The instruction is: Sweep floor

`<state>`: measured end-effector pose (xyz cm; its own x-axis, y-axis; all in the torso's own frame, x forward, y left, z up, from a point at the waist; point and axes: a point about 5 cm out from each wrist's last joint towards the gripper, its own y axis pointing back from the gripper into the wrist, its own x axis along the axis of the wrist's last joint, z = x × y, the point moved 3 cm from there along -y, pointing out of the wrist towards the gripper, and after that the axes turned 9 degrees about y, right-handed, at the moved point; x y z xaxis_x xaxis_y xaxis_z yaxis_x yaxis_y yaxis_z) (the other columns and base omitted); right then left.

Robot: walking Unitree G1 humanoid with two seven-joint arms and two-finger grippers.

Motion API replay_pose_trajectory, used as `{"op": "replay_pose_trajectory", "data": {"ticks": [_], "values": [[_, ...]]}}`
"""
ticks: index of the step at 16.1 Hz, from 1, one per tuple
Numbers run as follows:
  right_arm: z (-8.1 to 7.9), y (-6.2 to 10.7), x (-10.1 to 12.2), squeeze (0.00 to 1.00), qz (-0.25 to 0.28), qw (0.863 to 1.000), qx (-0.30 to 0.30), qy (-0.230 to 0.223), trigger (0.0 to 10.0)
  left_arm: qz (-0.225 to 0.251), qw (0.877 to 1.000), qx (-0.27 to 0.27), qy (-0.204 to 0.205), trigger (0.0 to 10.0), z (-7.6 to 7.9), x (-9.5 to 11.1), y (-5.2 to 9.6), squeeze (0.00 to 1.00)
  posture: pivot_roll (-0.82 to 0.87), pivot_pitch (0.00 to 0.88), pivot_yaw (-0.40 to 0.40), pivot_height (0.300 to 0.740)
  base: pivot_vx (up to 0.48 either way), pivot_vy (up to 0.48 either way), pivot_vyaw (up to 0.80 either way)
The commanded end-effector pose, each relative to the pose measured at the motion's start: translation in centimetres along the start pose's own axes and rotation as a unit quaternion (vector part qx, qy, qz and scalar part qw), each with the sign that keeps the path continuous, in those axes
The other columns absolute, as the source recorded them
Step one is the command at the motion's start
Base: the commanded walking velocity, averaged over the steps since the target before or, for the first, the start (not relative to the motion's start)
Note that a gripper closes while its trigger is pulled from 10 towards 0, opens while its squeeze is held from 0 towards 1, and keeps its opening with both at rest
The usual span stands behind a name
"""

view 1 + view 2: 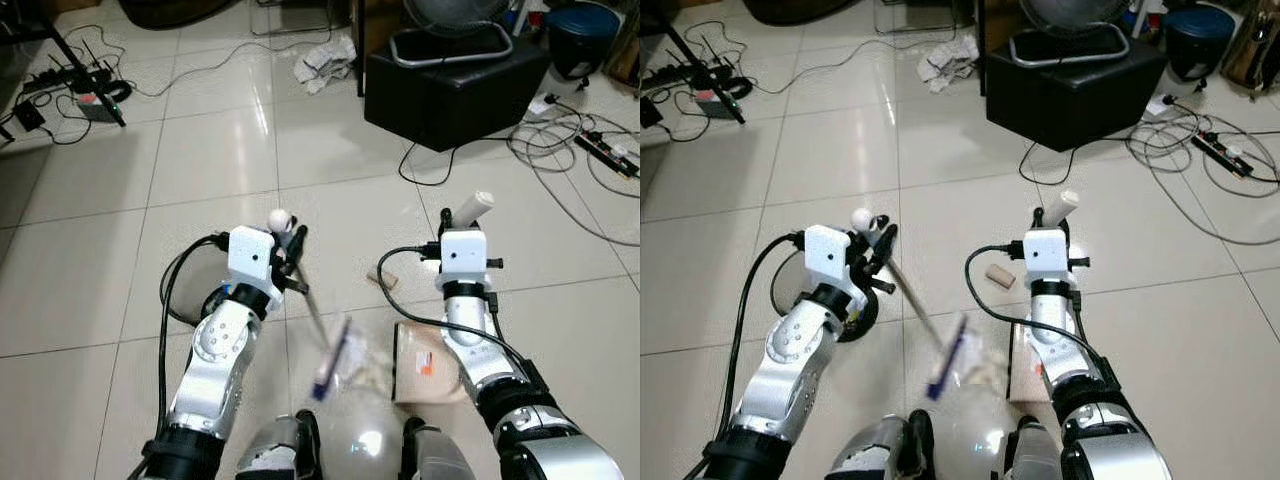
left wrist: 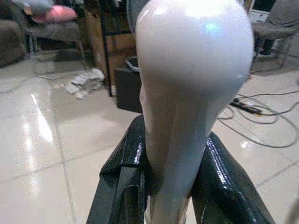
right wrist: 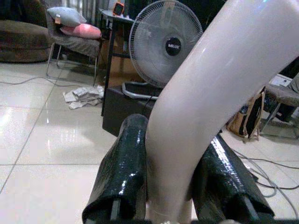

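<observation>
My left gripper (image 1: 290, 240) is shut on the broom handle (image 2: 187, 84), just below its round white knob (image 1: 279, 219). The thin stick slants down to a blurred brush head (image 1: 335, 355) with a blue edge, low over the tiles between my arms. My right gripper (image 1: 455, 220) is shut on the pale curved handle (image 3: 210, 93) of a beige dustpan (image 1: 425, 365), which rests by my right forearm. A small tan scrap (image 1: 998, 274) lies on the floor ahead of the pan. Pale bits of litter (image 1: 368, 372) lie between brush and pan.
A black box (image 1: 450, 85) carrying a fan base stands ahead on the right, with the fan (image 3: 166, 46) above it. Cables (image 1: 570, 160) and a power strip (image 1: 605, 150) sprawl at right. Crumpled paper (image 1: 325, 62) lies farther off. A tripod leg (image 1: 90, 75) and a charger are at far left.
</observation>
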<state>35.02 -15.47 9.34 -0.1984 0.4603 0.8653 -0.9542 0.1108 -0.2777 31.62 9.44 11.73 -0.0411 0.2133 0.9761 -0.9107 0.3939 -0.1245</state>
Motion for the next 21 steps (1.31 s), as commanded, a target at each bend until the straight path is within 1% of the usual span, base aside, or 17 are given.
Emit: {"op": "replay_pose_trajectory", "data": {"ticks": [1,2,3,5,7,10,12,14,15,16,17,18,19,20,21], "values": [[-0.9,0.3,0.2,0.00,0.002,1.000,0.010,-0.009,10.0,-0.006,1.000,-0.004,0.014,10.0,0.1,0.1,0.4,0.00,0.20,0.269,0.145,0.740,0.000,0.000,0.00],[-0.9,0.4,0.1,0.00,0.000,1.000,0.010,-0.011,10.0,-0.009,1.000,-0.003,0.025,10.0,0.2,0.1,0.5,0.00,0.20,0.268,0.146,0.740,0.000,0.000,0.00],[-0.9,0.5,0.0,0.00,-0.006,1.000,0.005,-0.017,10.0,-0.005,0.999,0.011,0.047,10.0,0.2,0.3,0.4,0.00,0.20,0.266,0.146,0.740,0.000,0.000,0.00],[-0.9,0.5,-0.2,0.00,-0.011,1.000,-0.002,-0.025,10.0,0.003,0.997,0.031,0.074,10.0,0.0,0.8,0.1,0.00,0.20,0.257,0.146,0.740,0.000,0.000,0.00],[-0.4,0.4,-0.5,0.00,-0.020,0.999,-0.015,-0.032,10.0,0.011,0.994,0.053,0.098,10.0,-0.4,1.4,-0.6,0.00,0.19,0.261,0.147,0.740,0.000,0.000,0.00],[0.1,0.2,-0.6,0.00,-0.023,0.999,-0.022,-0.034,10.0,0.025,0.989,0.083,0.117,10.0,-1.1,2.2,-1.6,0.00,0.17,0.259,0.147,0.740,0.000,0.000,0.00],[0.2,0.2,-0.7,0.00,-0.022,0.999,-0.022,-0.036,10.0,0.033,0.987,0.085,0.132,10.0,-1.0,2.6,-2.4,0.00,0.16,0.244,0.149,0.740,0.000,0.000,0.00],[0.1,0.4,-0.8,0.00,-0.023,0.999,-0.020,-0.038,10.0,0.042,0.981,0.089,0.166,10.0,-0.8,3.1,-3.1,0.00,0.15,0.242,0.146,0.740,0.000,0.000,0.00],[0.0,0.5,-0.8,0.00,-0.024,0.999,-0.019,-0.038,10.0,0.049,0.977,0.096,0.185,10.0,-1.0,3.6,-3.4,0.00,0.15,0.237,0.143,0.740,0.000,0.000,0.00],[0.0,0.5,-0.9,0.00,-0.025,0.999,-0.018,-0.039,10.0,0.053,0.974,0.102,0.195,10.0,-1.2,3.8,-3.5,0.00,0.15,0.235,0.142,0.740,0.000,0.000,0.00],[0.1,0.5,-0.9,0.00,-0.025,0.999,-0.017,-0.039,10.0,0.065,0.965,0.122,0.222,10.0,-2.0,4.4,-3.8,0.00,0.14,0.237,0.140,0.740,0.000,0.000,0.00],[0.1,0.5,-0.9,0.00,-0.024,0.999,-0.017,-0.039,10.0,0.073,0.963,0.134,0.221,10.0,-2.8,4.7,-3.8,0.00,0.14,0.235,0.139,0.740,0.000,0.000,0.00],[0.3,0.5,-0.9,0.00,-0.022,0.999,-0.017,-0.037,10.0,0.091,0.967,0.144,0.189,10.0,-3.9,5.6,-3.8,0.00,0.14,0.233,0.137,0.740,0.000,0.000,0.00],[0.4,0.5,-1.0,0.00,-0.022,0.999,-0.017,-0.037,10.0,0.099,0.970,0.147,0.168,10.0,-4.5,5.9,-3.8,0.00,0.14,0.233,0.137,0.740,0.000,0.000,0.00],[0.5,0.5,-1.0,0.00,-0.022,0.999,-0.017,-0.036,10.0,0.107,0.975,0.145,0.132,10.0,-5.1,6.5,-3.7,0.00,0.14,0.235,0.136,0.740,0.000,0.000,0.00]]}}
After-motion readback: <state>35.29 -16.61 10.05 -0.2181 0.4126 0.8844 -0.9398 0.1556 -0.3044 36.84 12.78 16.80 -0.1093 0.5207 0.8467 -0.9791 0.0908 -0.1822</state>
